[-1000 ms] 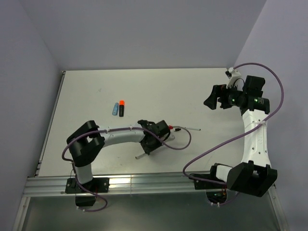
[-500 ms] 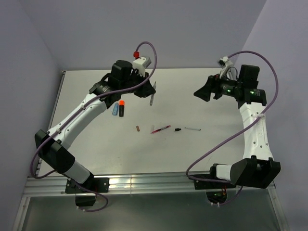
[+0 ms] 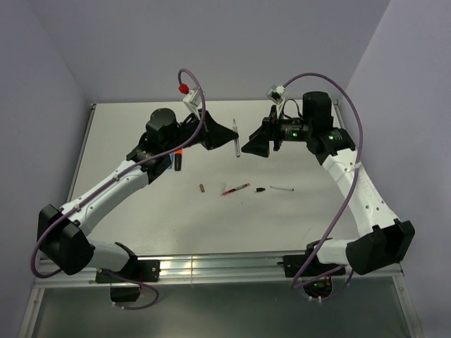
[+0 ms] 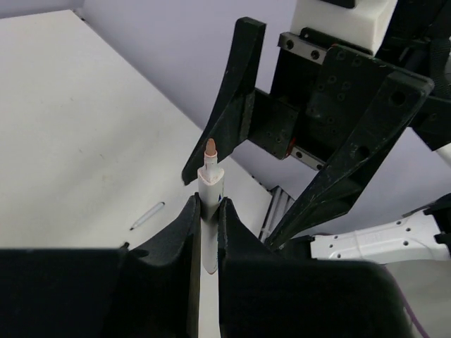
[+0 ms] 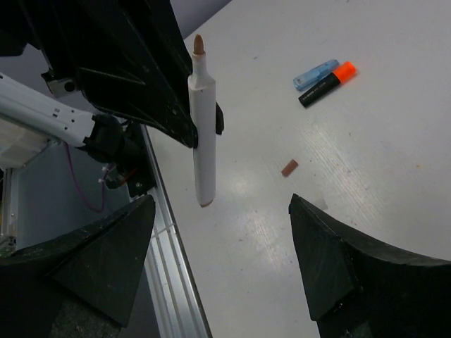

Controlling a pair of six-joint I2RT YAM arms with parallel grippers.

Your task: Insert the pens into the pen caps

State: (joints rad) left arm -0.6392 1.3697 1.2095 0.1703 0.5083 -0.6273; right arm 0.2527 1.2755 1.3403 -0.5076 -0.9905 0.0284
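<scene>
White tabletop (image 3: 246, 225) meets an aluminium rail (image 3: 211, 266) at its near edge, where both arm bases are bolted. Just beyond, around the middle of the table, five small things lie in a loose row, none touching: a dark red cap (image 3: 202, 188), a pale whitish cap, a slim red pen (image 3: 235, 189), a tiny black piece (image 3: 260, 190) that is probably a cap, though it is too small to be sure, and a thin white pen (image 3: 282, 189). Farther back on the left, a stubby black marker with an orange end (image 5: 326, 82) lies close beside a light-blue marker (image 5: 315, 74); seen from above, the left arm (image 3: 120, 179) crosses over them and hides part of both. That arm reaches diagonally from its base towards the far middle of the table, wrist raised. The right arm (image 3: 356, 190) rises from its base and bends left, so the two wrists face each other in the air. The left gripper (image 3: 227, 136) is clamped on a pale grey pen (image 3: 237, 145), pinching the barrel so that it hangs roughly upright, clear of the table, with its brownish tip bare. The right gripper (image 3: 255, 141) has its fingers spread wide, grasps nothing and sits just beside the pen without touching it; in its own wrist view the pen stands ahead of the gap between its fingers. Lilac walls (image 3: 211, 49) close off the back
</scene>
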